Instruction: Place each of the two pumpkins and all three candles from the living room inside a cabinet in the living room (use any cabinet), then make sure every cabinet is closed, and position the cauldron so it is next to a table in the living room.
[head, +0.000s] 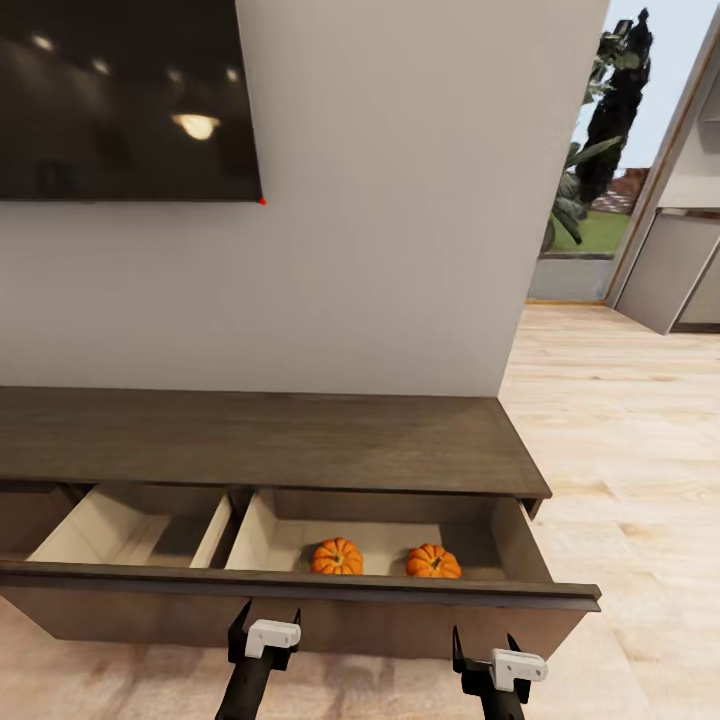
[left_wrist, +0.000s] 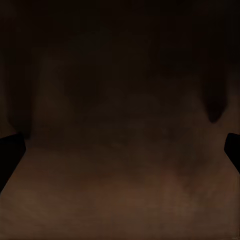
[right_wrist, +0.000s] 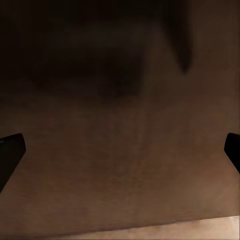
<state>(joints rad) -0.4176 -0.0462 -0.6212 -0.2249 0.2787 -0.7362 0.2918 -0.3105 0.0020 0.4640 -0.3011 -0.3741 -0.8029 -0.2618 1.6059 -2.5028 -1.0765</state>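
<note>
Plainly, no writing or brand can be read anywhere. From the head view, two tools sit low in front of the cabinet (head: 270, 440): the left tool (head: 265, 622) and the right tool (head: 487, 648), each with its black fingers spread and nothing between them. Both are just before the dark front (head: 300, 620) of the pulled-out drawer (head: 525, 545); whether they touch it cannot be told. Two pumpkins (head: 337, 557) lie on the pale drawer floor, beyond the tools and between them: one a little to the right of the left tool, the other (head: 433, 562) a little to the left of the right tool. They lie near each other but apart, both in the right compartment. A pale divider (head: 213, 530) parts it from the left compartment beyond the left tool. Above the cabinet hangs one dark screen (head: 125, 95) on the white wall (head: 400, 250). Far to the right of the right tool, the wood floor (head: 620, 430) runs to an opening with greenery.

From the left wrist view, the two black fingers (left_wrist: 10, 150) stand at the picture's opposite edges, wide apart, facing a dark brown surface that is close and blurred.

From the right wrist view, the fingers (right_wrist: 11, 150) are likewise wide apart before brown wood, with a paler strip (right_wrist: 200, 227) along one edge.
</note>
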